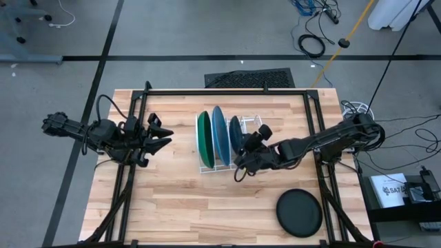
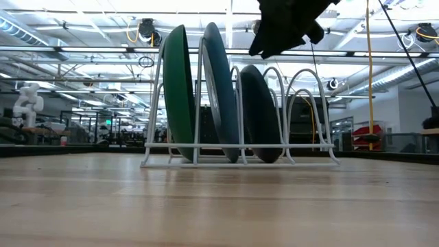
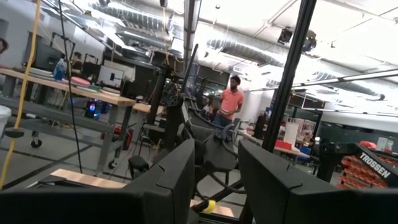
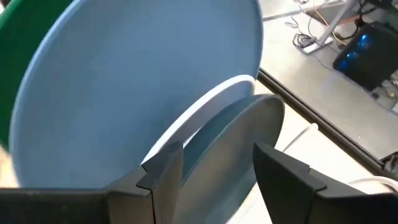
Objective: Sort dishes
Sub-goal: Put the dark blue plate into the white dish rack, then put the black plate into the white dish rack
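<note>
In the rack (image 1: 249,122) mid-table, the right gripper (image 1: 242,160) hangs parted over the teal plate (image 1: 235,133), holding nothing. Closing carelessly could knock the blue plate (image 1: 219,136) (just beside). The left gripper (image 1: 164,136) waits open near the left edge.

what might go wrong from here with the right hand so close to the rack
The right hand sits open right beside the dark teal plate in the white rack; a careless move might knock that plate into the light blue plate or shift the rack. The black plate lies flat on the table, so picking it up may slip.
</note>
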Robot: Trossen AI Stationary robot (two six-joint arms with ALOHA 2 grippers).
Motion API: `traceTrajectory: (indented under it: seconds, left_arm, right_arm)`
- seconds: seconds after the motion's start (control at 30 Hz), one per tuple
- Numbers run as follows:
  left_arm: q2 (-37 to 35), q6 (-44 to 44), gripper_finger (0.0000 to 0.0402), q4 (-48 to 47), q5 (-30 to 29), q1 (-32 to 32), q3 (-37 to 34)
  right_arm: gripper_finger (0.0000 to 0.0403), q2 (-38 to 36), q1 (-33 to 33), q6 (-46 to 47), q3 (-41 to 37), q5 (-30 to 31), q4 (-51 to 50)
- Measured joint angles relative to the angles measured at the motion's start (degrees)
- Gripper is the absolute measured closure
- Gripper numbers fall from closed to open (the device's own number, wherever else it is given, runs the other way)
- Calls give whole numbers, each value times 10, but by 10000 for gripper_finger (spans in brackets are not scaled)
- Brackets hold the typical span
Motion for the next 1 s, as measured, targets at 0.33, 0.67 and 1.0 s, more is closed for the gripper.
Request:
traceTrajectory:
  seconds: [0.33, 0.67, 1.0]
  left_arm:
    - [0, 0, 267, -7, 0, 0, 0]
    - [0, 1, 267, -7, 0, 0, 0]
    - [3, 2, 267, -6, 0, 0, 0]
  right_arm:
    - [215, -41, 60, -89, 0, -12, -5]
    - [215, -60, 234, 66, 0, -187, -136]
    - [215, 5, 362, 392, -1, -357, -247]
